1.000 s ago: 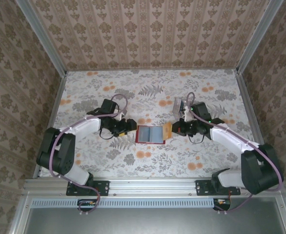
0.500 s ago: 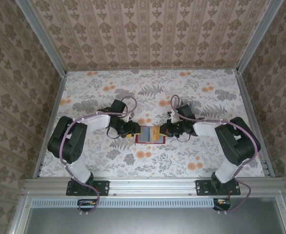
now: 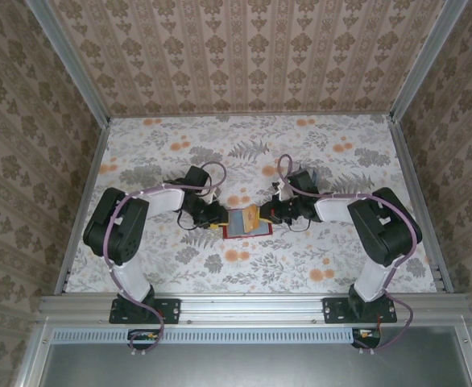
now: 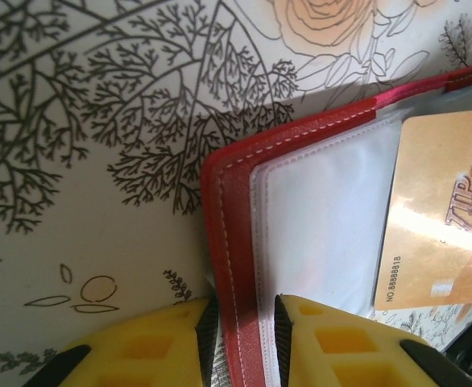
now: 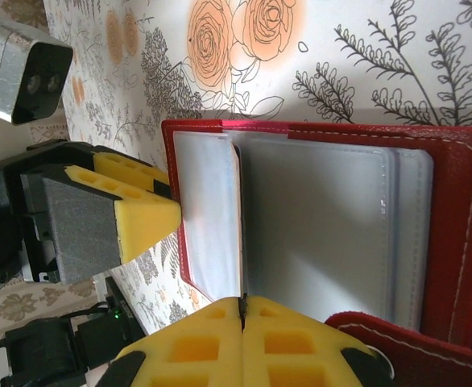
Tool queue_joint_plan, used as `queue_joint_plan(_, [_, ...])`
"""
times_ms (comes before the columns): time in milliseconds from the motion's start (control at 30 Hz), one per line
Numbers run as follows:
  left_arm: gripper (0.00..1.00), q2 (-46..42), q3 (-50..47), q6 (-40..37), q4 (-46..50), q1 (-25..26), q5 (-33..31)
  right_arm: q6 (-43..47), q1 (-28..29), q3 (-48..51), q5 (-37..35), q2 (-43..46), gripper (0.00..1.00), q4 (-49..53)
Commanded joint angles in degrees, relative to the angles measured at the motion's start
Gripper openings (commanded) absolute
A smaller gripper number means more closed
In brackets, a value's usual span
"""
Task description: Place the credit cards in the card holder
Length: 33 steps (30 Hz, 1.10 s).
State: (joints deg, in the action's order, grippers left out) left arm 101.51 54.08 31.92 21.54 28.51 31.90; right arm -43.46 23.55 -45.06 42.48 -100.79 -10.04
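Note:
The card holder (image 3: 234, 227) is a red wallet lying open at the table's centre, with greyish see-through pockets (image 5: 316, 226) facing up. My left gripper (image 3: 218, 219) is closing on its left edge: in the left wrist view the two pads (image 4: 206, 326) straddle the red border (image 4: 234, 242). My right gripper (image 3: 266, 214) is shut on a gold credit card (image 3: 252, 215) marked VIP (image 4: 441, 234). In the right wrist view this card (image 5: 239, 226) stands edge-on over the pockets, above my shut right gripper (image 5: 242, 310). The left arm's yellow finger (image 5: 135, 218) sits at the wallet's left edge.
The floral tablecloth (image 3: 300, 137) stretches behind and to both sides of the wallet. Wallpapered walls (image 3: 244, 56) close the table in at the back, left and right. A metal rail (image 3: 252, 308) runs along the near edge, by the arm bases.
Both arms have swung inward to the wallet. The left gripper is closing onto the wallet's left edge. The right gripper has carried the gold card over the open pockets.

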Motion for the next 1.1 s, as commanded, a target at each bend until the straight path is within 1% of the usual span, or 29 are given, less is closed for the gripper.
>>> queue_joint_plan(0, [0.26, 2.5, 0.6, -0.3, 0.8, 0.5, -2.4, 1.8, 0.6, 0.3, 1.4, -2.0, 0.00, -1.2])
queue_joint_plan(167, [0.25, 3.0, 1.2, -0.9, 1.4, 0.3, -2.5, 4.5, 0.9, 0.4, -1.2, -2.6, 0.00, 2.2])
queue_joint_plan(233, [0.24, 3.2, 1.4, -1.2, 2.4, 0.2, -3.0, 6.2, 0.9, -0.4, -1.9, -2.5, 0.00, 5.1])
queue_joint_plan(400, [0.21, 3.6, 0.8, -1.1, 1.8, 0.1, -3.1, 9.0, 1.0, -0.8, -3.5, -1.8, 0.00, 8.8])
queue_joint_plan(533, [0.18, 3.3, -0.1, -0.4, 0.5, -0.1, -3.0, 8.7, 1.1, -0.3, -4.2, -1.5, 0.00, 8.3])
queue_joint_plan(633, [0.17, 4.0, 0.7, -1.0, 1.6, -0.1, -2.7, 8.1, 1.6, -1.2, -4.2, -2.6, 0.00, 8.2])
queue_joint_plan(833, [0.15, 4.4, 1.3, -1.1, 1.8, -0.1, -2.3, 7.6, 2.2, -3.8, -6.6, -3.6, 0.00, 9.7])
queue_joint_plan(1067, [0.14, 3.9, 0.7, -1.0, 1.8, -0.1, -2.7, 6.6, 2.3, -5.9, -7.4, -3.9, 0.00, 10.5])
